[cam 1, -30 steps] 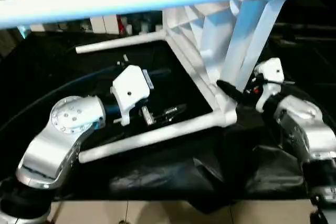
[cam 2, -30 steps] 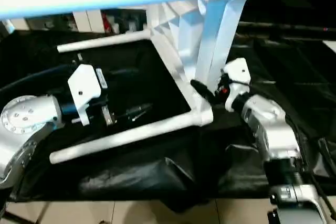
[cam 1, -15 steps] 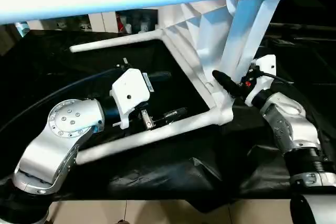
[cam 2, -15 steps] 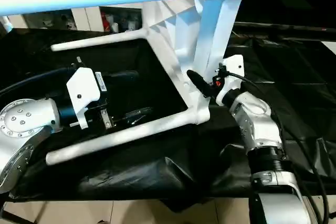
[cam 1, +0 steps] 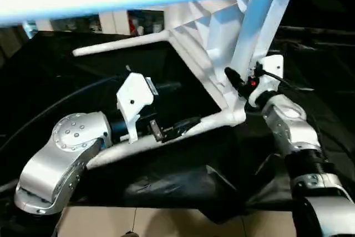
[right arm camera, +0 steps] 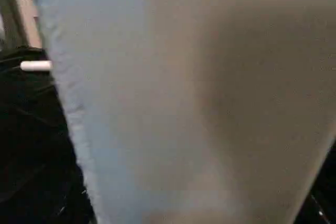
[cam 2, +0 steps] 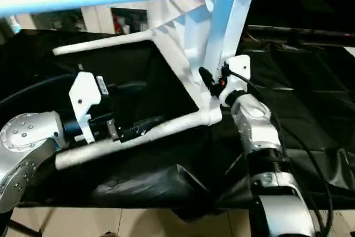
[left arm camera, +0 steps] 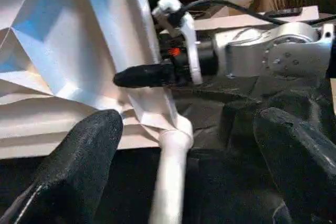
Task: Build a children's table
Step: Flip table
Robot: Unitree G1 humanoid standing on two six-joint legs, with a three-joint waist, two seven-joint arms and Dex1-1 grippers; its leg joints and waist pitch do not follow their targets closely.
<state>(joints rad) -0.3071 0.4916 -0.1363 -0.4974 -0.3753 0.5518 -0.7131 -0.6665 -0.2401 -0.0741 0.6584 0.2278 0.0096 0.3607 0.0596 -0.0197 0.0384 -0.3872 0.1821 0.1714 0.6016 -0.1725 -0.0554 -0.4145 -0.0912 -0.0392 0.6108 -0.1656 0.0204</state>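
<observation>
**Both arms forward, left fingers spread wide**

The left arm bends at its silver elbow and reaches forward, its white wrist block tilted. The left gripper (cam 1: 175,129) points mainly toward the robot's right and slightly ahead, its two black fingers (left arm camera: 79,166) standing far apart with open space between them. The right arm rises from the lower right, its silver forearm angled up and inward. The right gripper (cam 1: 234,79) points toward the robot's left, one black finger (left arm camera: 144,75) jutting level from the white wrist bracket; how its fingers stand cannot be made out.
</observation>
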